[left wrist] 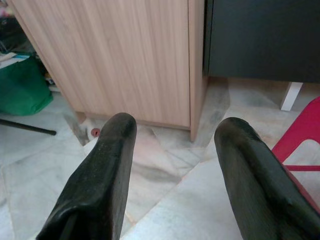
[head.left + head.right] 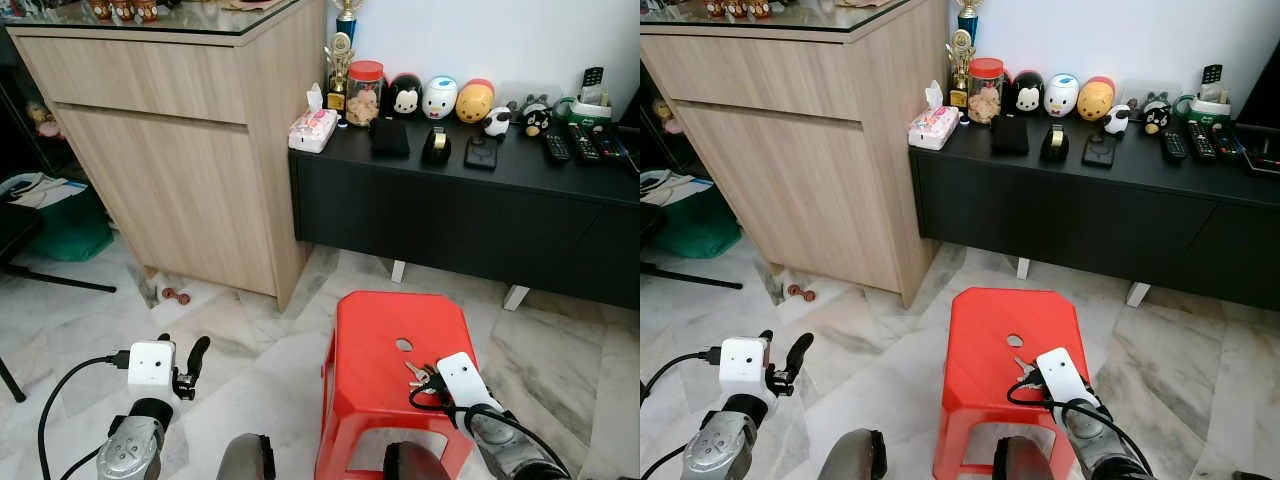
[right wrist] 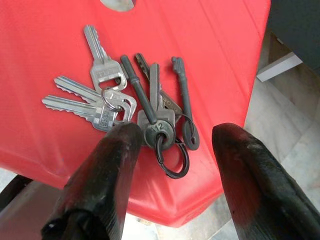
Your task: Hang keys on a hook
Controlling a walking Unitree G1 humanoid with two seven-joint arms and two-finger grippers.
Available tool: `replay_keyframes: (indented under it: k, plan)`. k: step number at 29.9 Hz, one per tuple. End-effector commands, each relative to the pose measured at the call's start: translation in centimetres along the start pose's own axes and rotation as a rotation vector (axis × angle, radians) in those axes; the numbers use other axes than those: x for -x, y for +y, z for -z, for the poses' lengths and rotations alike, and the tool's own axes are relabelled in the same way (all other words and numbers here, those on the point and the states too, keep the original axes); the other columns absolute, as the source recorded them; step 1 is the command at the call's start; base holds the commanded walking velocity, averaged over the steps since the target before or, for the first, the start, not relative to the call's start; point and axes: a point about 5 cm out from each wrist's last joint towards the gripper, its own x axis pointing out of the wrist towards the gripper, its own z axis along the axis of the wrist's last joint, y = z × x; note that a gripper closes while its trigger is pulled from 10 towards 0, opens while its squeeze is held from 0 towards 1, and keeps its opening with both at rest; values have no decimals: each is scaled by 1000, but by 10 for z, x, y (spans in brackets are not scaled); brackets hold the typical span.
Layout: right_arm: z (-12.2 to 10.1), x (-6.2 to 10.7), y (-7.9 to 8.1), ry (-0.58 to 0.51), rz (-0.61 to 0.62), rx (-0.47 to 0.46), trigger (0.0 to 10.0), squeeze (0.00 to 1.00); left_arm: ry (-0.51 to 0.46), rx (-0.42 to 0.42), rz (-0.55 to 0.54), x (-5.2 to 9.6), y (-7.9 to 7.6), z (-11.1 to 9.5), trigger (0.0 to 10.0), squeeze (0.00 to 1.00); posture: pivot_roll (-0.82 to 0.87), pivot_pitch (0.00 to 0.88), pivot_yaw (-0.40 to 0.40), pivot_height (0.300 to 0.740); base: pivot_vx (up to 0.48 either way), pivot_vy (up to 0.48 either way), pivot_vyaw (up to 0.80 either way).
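A bunch of several silver and dark keys (image 3: 131, 95) on rings lies on the top of a red plastic stool (image 2: 385, 330), near its right front edge (image 2: 418, 374). My right gripper (image 3: 172, 145) hovers just above and to the right of the keys, fingers open on either side of the ring, touching nothing. Its white wrist camera block (image 2: 460, 378) sits over the stool's front right corner. My left gripper (image 2: 190, 365) is held low at the left above the marble floor, open and empty, facing a wooden cabinet (image 1: 125, 55). No hook can be made out.
A tall wooden cabinet (image 2: 190, 150) stands at the left. A black low sideboard (image 2: 470, 215) runs along the wall and carries toys, a jar, a tissue pack (image 2: 313, 129) and remotes. A green bag (image 2: 70, 225) and a black stand leg lie far left.
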Motion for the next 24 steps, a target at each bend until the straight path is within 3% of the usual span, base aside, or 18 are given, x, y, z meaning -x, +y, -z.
replay_keyframes:
  k: [1,7,19,20,21,24]
  plan:
    - [2,0,-5,14,18,-4,10000,0,-2,-6,5,2,0,-3,10000,0,56,12,3,610,0,0,0]
    - [6,1,-10,27,34,-9,10000,0,-10,-9,8,5,-1,-7,10000,0,48,50,-2,610,0,0,0]
    - [2,0,-9,17,33,-22,10000,0,-59,-7,15,-3,-6,-29,10000,0,47,122,-10,610,0,0,0]
    - [1,0,-9,13,30,-22,7804,0,-60,-8,15,-3,-7,-29,10000,0,48,124,-10,610,0,0,0]
    - [0,0,-8,7,29,-25,0,0,-59,-8,15,-3,-7,-29,10000,0,48,125,-10,610,0,0,0]
    - [-2,0,-9,-2,28,-28,0,0,-57,-9,13,-3,-6,-30,10000,0,48,127,-10,610,0,0,0]
